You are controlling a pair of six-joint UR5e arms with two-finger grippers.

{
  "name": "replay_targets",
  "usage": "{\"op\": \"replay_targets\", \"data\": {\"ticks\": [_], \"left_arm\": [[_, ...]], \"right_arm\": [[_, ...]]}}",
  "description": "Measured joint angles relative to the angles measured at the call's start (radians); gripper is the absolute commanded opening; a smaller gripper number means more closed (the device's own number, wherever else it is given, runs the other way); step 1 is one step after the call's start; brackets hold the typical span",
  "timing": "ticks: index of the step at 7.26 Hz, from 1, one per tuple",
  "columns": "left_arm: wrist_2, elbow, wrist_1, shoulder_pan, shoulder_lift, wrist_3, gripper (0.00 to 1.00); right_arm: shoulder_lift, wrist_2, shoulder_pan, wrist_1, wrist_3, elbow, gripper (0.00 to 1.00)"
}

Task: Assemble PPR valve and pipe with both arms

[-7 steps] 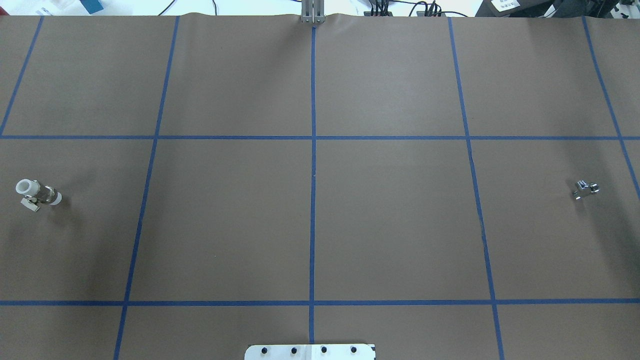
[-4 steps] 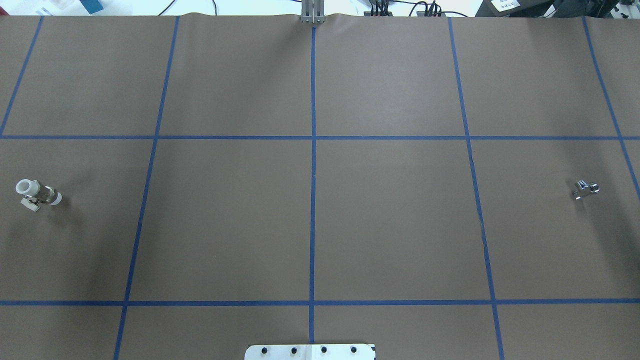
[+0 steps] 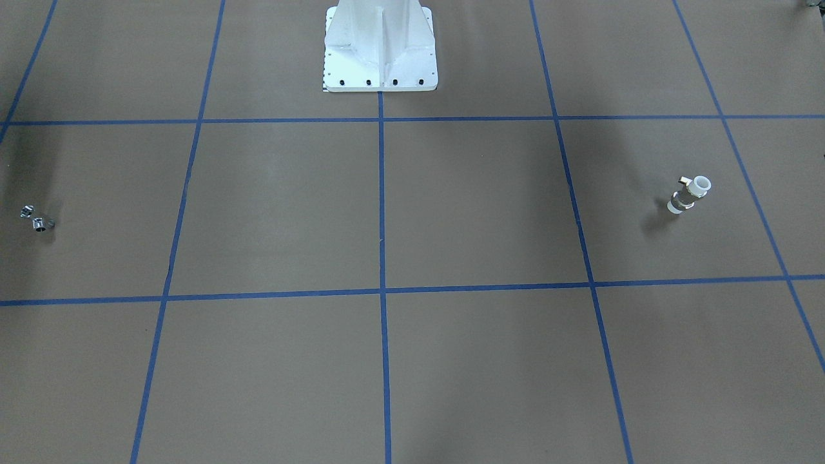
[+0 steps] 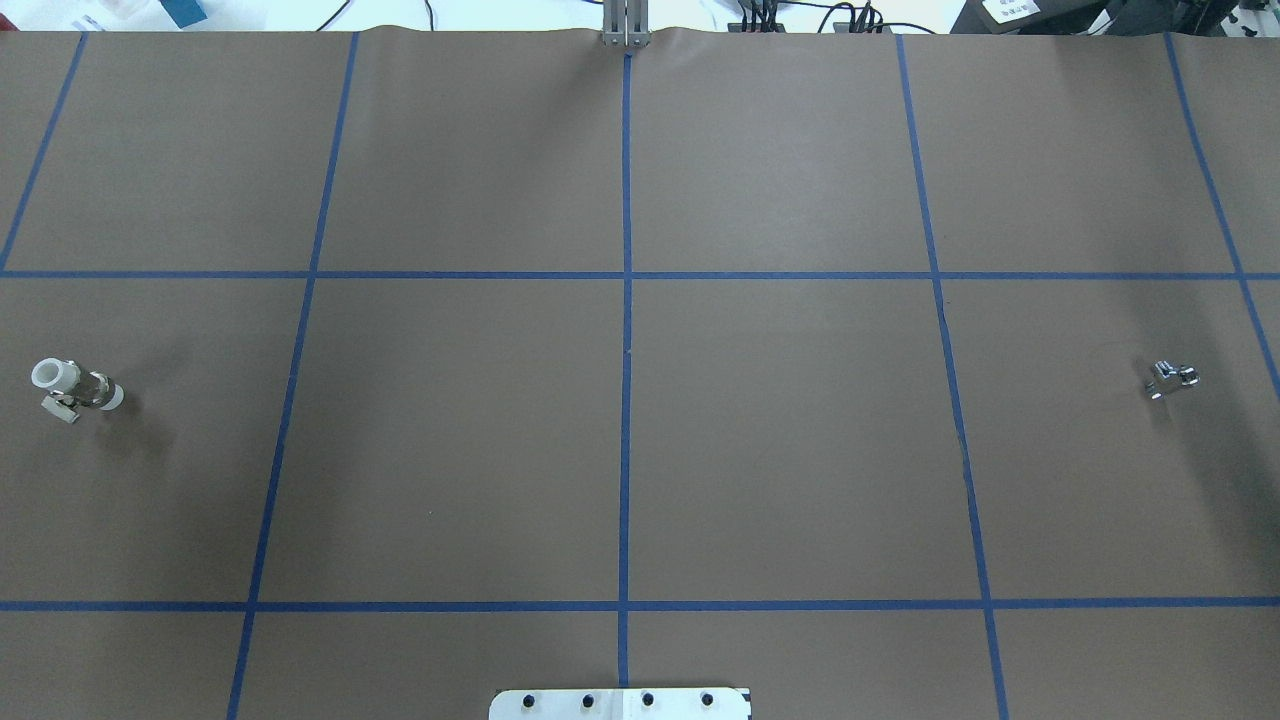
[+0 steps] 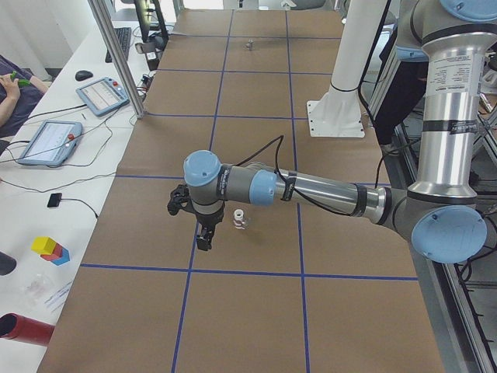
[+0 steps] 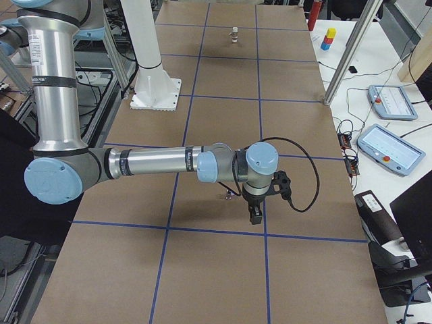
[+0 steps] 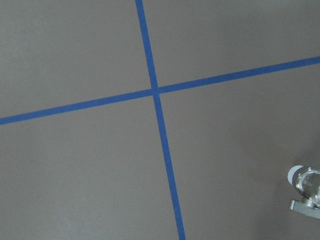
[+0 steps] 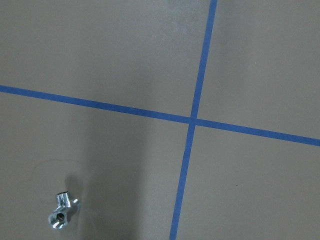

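The PPR valve (image 4: 75,388), white with metallic bands and a side lever, stands on the brown table at the far left; it also shows in the front view (image 3: 688,194) and at the left wrist view's right edge (image 7: 306,185). The chrome pipe (image 4: 1170,379) lies at the far right, also in the front view (image 3: 37,219) and the right wrist view (image 8: 62,210). The left gripper (image 5: 203,237) hangs high above the table. The right gripper (image 6: 255,214) hangs high above the table too. I cannot tell whether either is open or shut.
The white bolted pedestal (image 3: 380,51) stands at the robot's edge of the table, mid-width. Blue tape lines (image 4: 626,350) divide the brown mat into squares. Tablets (image 5: 46,140) and cables lie on the operators' bench, behind an aluminium post (image 5: 116,54).
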Motion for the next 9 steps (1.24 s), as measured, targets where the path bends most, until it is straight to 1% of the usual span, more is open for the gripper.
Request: {"op": "replay_targets", "data": {"ticks": [1, 2, 4, 6, 9], "left_arm": [[-0.003, -0.021, -0.002, 0.059, -0.016, -0.118, 1.00], [-0.004, -0.029, -0.005, 0.124, -0.039, -0.180, 1.00], [-0.003, -0.032, -0.026, 0.213, -0.046, -0.216, 0.99], [0.003, -0.016, -0.133, 0.238, 0.010, -0.232, 0.99], [0.030, 0.014, -0.278, 0.300, 0.061, -0.313, 0.99]], "right_arm": [[0.000, -0.001, 0.000, 0.000, 0.000, -0.001, 0.99], [0.000, -0.002, 0.000, 0.000, -0.001, -0.003, 0.99], [0.000, -0.005, 0.000, 0.000, -0.001, -0.006, 0.99], [-0.001, -0.003, 0.000, -0.001, -0.001, -0.007, 0.99], [-0.001, -0.002, 0.000, -0.001, -0.001, -0.007, 0.99]]}}
